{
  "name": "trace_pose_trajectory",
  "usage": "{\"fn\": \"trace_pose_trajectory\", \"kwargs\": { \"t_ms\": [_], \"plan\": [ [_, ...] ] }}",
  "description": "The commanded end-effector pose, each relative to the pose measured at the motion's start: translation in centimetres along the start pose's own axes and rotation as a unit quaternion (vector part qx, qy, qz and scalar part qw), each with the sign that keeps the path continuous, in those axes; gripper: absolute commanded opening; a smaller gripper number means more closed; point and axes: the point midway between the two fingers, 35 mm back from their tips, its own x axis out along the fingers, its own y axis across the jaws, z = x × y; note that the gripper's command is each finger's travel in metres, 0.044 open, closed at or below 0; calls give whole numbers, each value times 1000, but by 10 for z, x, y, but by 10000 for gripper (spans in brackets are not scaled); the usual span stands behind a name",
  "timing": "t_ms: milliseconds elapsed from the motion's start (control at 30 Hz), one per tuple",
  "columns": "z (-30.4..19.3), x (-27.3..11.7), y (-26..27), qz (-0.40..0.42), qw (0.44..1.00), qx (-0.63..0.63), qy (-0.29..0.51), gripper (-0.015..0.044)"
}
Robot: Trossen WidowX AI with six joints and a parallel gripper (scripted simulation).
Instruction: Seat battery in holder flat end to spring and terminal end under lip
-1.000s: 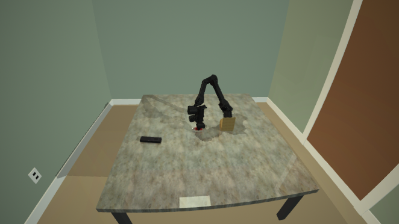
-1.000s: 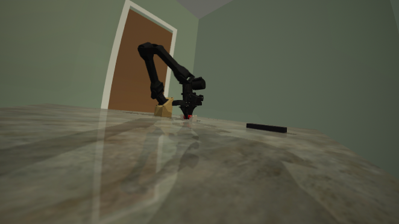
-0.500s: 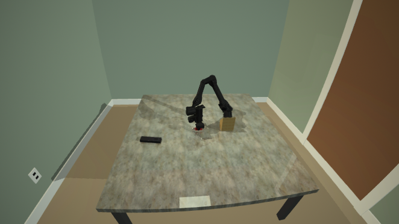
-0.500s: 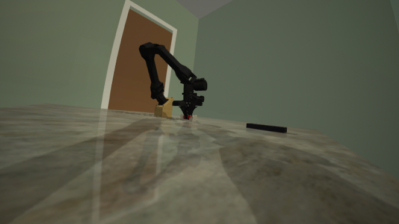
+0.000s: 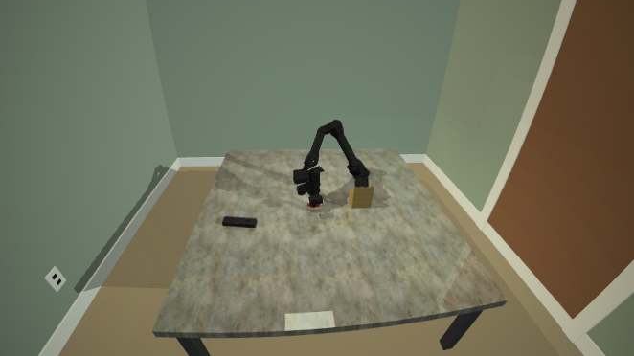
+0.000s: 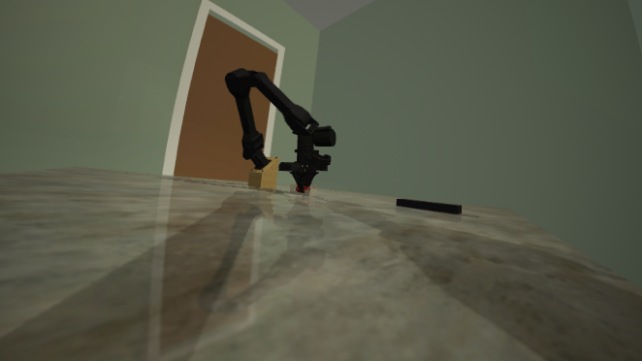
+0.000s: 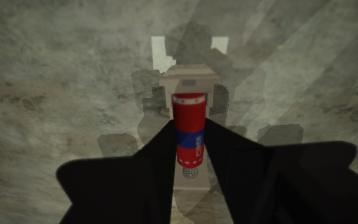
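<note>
The red battery (image 7: 190,116) with a blue band lies lengthwise over the pale holder (image 7: 199,184), nearly in line with it. Its terminal end is at the holder's lip (image 7: 167,81) and the nub is hidden there. Its flat end is at the coiled spring (image 7: 190,173), which shows just beyond it. My gripper (image 5: 314,204) (image 6: 303,190) (image 7: 188,123) points down and is shut on the battery's sides, low at the table. The fingers hide parts of the holder's side walls. Whether the battery rests fully on the holder's floor cannot be told.
A black bar-shaped object (image 5: 239,222) (image 6: 429,206) lies on the table (image 5: 268,276) away from the holder. The arm's base is at a yellowish block (image 5: 362,197) (image 6: 263,179). Pale patches (image 7: 158,49) show beyond the lip, and a pale rectangle (image 5: 309,321) is at the table's front edge.
</note>
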Motion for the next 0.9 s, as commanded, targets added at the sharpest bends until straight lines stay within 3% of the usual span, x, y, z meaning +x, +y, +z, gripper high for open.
{"fn": "trace_pose_trajectory", "kwargs": {
  "t_ms": [0, 533, 667, 867],
  "plan": [
    [4, 0, 0, 0, 1000, -1, -1, 80],
    [4, 0, 0, 0, 1000, -1, -1, 80],
    [4, 0, 0, 0, 1000, -1, -1, 181],
    [4, -6, 1, 1, 1000, 0, -1, 181]
  ]
}}
